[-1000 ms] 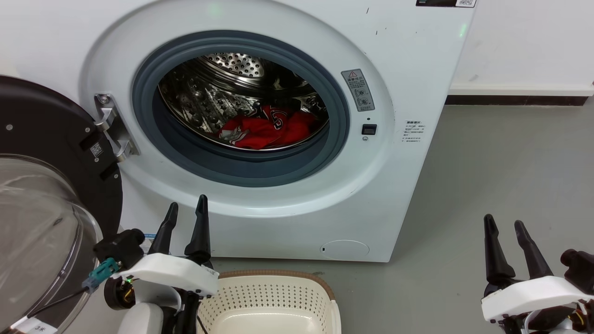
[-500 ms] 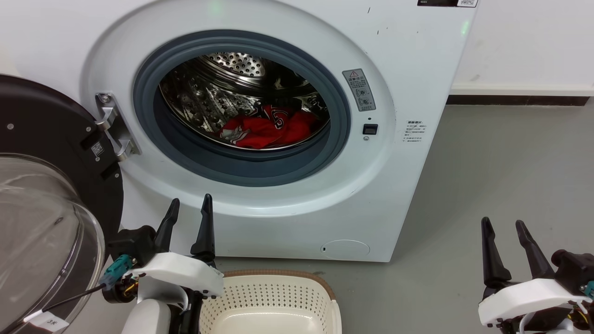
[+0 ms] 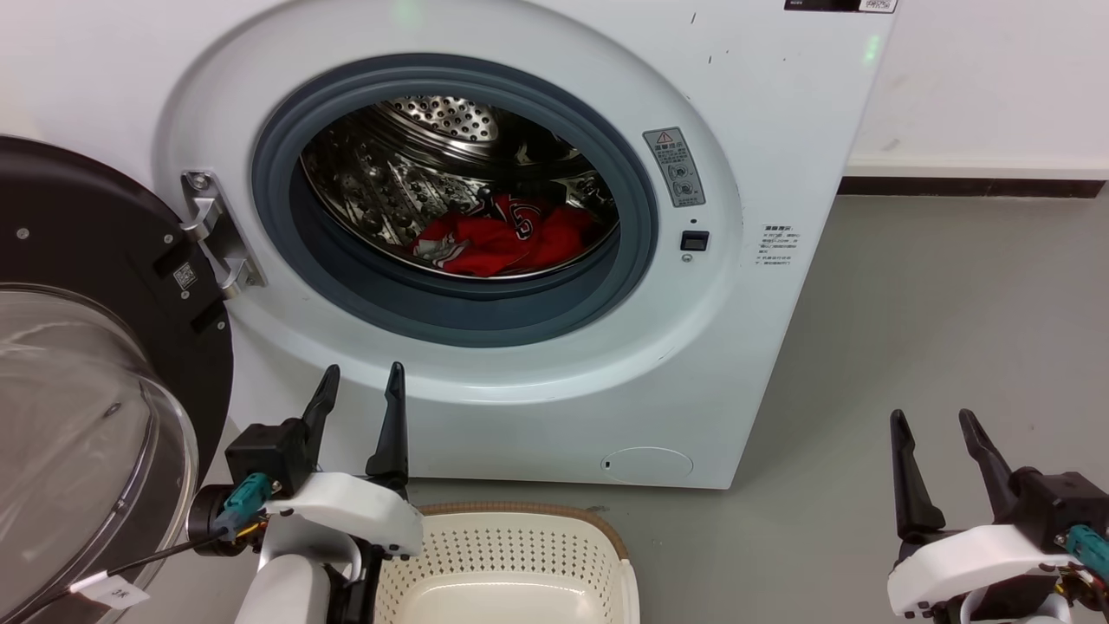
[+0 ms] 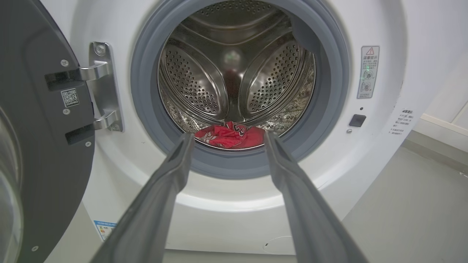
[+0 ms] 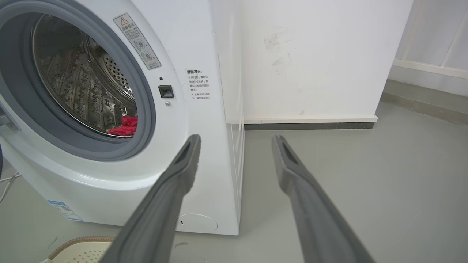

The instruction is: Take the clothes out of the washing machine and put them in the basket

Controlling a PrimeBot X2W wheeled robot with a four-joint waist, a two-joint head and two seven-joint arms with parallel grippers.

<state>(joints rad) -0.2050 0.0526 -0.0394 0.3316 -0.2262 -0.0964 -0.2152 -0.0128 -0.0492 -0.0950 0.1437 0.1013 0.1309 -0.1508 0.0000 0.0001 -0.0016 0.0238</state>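
The white washing machine (image 3: 780, 113) stands with its porthole open. Red clothes (image 3: 507, 238) with white and black trim lie crumpled at the bottom of the steel drum; they also show as the clothes (image 4: 230, 136) and the clothes (image 5: 124, 126). The cream basket (image 3: 511, 555) with a brown rim sits on the floor below the porthole and looks empty. My left gripper (image 3: 362, 379) is open in front of the machine, below the porthole and just left of the basket. My right gripper (image 3: 934, 422) is open over the floor to the machine's right. In the left wrist view the left gripper (image 4: 228, 137) points at the drum.
The black-framed glass door (image 3: 78, 381) hangs wide open at the left, close beside my left arm, on a metal hinge (image 3: 212, 234). Grey floor (image 3: 936, 303) stretches right of the machine to a white wall (image 5: 310, 54) with a dark skirting.
My left gripper has shifted slightly right, its wrist turning. The right gripper has edged slightly left. The clothes and basket lie as before.
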